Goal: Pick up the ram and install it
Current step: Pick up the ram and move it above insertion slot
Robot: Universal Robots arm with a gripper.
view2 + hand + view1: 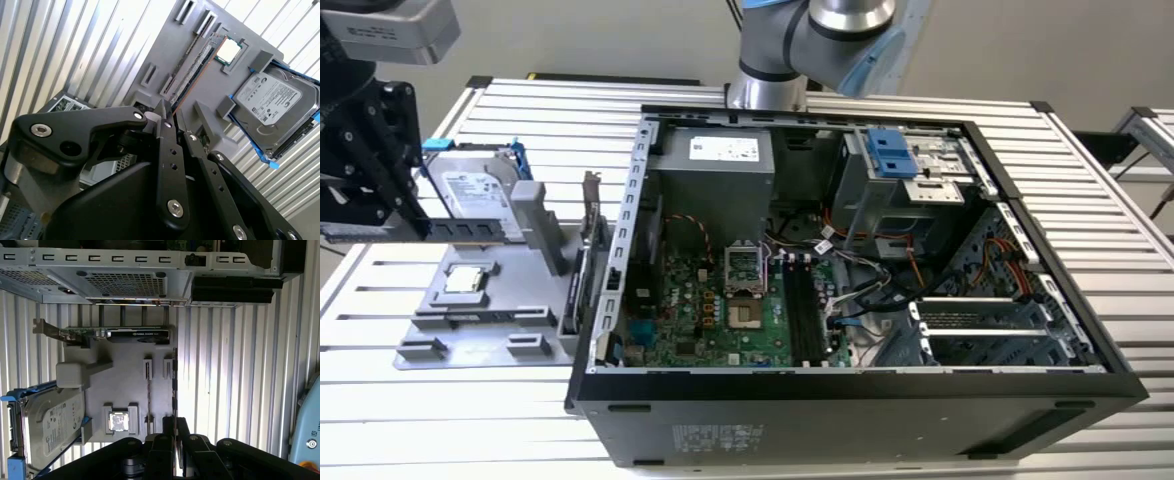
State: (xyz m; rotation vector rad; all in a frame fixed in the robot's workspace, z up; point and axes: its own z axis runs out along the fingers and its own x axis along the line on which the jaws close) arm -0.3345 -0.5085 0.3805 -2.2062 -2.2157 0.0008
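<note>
So here's where we're at: the end effector is clamped down narrow on the ram, holding it flat and off the tray, over at the exterior view's left edge. In both wrist views the stick runs straight out from between the fingertips: we see its flat side in the second wrist view and just its thin edge in the first wrist view.

The rest of the parts sit on the grey tray. The hard drive in its blue frame stands at the far end, and the little square cpu lies in its pocket near the middle. The graphics card stands on edge on the side next to the computer case.

The case lies open on its side on the counter, just beside the tray on the exterior view's right. We can see the green motherboard in there, with the long black memory slots next to the cpu socket. The ram is well apart from those.
</note>
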